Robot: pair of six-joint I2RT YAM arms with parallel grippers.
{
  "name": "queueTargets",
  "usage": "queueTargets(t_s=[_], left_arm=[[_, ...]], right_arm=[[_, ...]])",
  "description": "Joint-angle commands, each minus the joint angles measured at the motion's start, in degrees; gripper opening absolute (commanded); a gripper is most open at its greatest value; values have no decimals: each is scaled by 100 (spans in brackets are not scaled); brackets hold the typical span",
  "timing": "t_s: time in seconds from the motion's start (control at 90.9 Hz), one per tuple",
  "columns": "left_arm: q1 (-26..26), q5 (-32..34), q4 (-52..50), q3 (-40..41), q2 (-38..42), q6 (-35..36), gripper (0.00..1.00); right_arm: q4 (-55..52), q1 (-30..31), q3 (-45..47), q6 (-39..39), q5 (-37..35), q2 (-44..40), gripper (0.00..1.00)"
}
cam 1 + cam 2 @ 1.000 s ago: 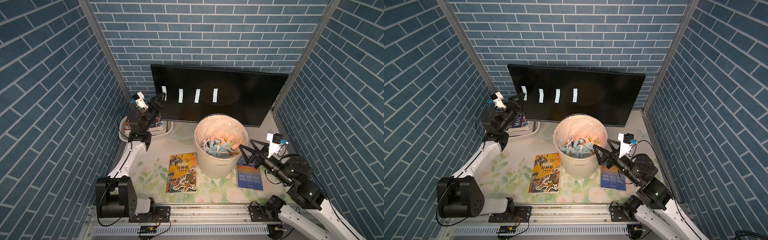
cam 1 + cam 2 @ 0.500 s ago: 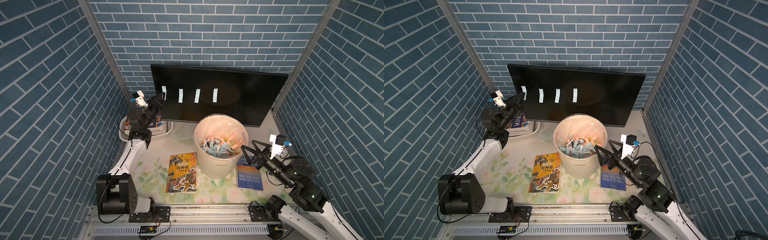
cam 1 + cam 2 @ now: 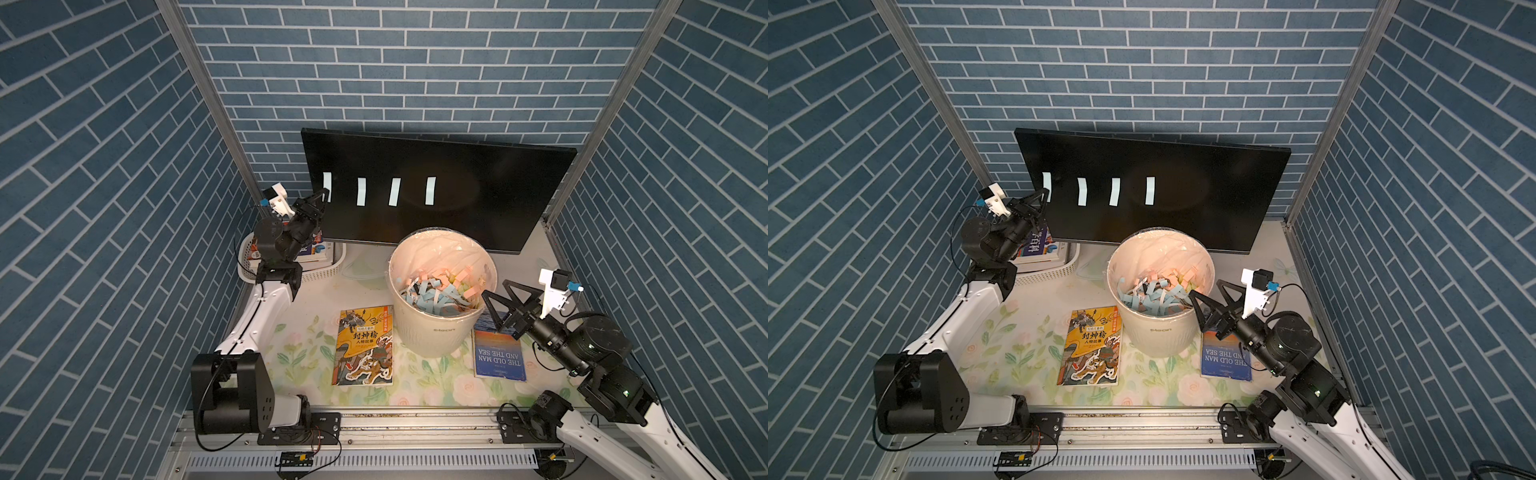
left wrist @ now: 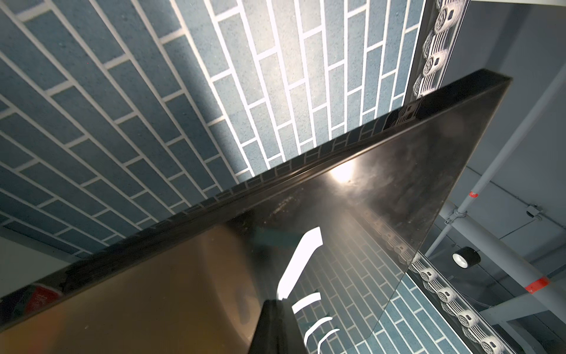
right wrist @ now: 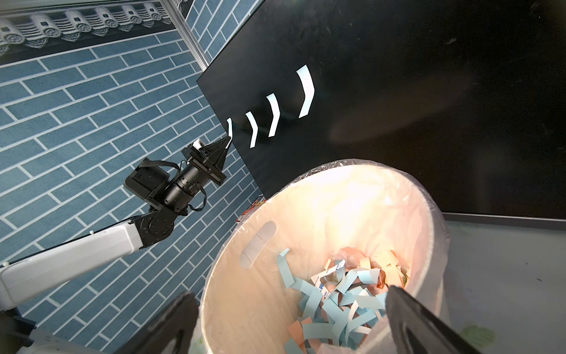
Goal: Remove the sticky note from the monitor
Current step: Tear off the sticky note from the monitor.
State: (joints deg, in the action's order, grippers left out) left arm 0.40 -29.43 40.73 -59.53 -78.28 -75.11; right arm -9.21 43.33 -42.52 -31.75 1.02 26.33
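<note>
Four narrow, pale paper sticky notes (image 3: 395,192) hang in a row on the left half of the wide, glossy black monitor (image 3: 478,199) at the far side of the floral table (image 3: 299,353); the left claw (image 3: 325,194) is clenched on the lower end of the leftmost note (image 3: 328,180), the right claw (image 3: 494,288) released. Such strips look light, limp and tearable: pinch the seemingly loose lower end, peel slowly.

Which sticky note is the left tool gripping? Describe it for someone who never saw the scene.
Look at the wide black monitor at the back wall: four pale sticky notes sit in a row on its screen. The one meant is the end note nearest the left arm, by the screen's edge. Only this one has its lower end pinched in the shut left tool.
</note>
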Motion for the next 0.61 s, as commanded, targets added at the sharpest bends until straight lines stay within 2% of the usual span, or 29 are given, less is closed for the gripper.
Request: queueTargets(t_s=[0.0,0.352,0.594], left_arm=[[30,-54,179,182,263,58,0],[-58,-59,389,794,1018,-25,0],[-502,115,238,1148,1707,216,0]], right_arm=[[16,-10,59,-139,-69,-66,100],[26,-16,8,-159,-67,-24,100],[36,-11,-40,-156,-44,85,100]])
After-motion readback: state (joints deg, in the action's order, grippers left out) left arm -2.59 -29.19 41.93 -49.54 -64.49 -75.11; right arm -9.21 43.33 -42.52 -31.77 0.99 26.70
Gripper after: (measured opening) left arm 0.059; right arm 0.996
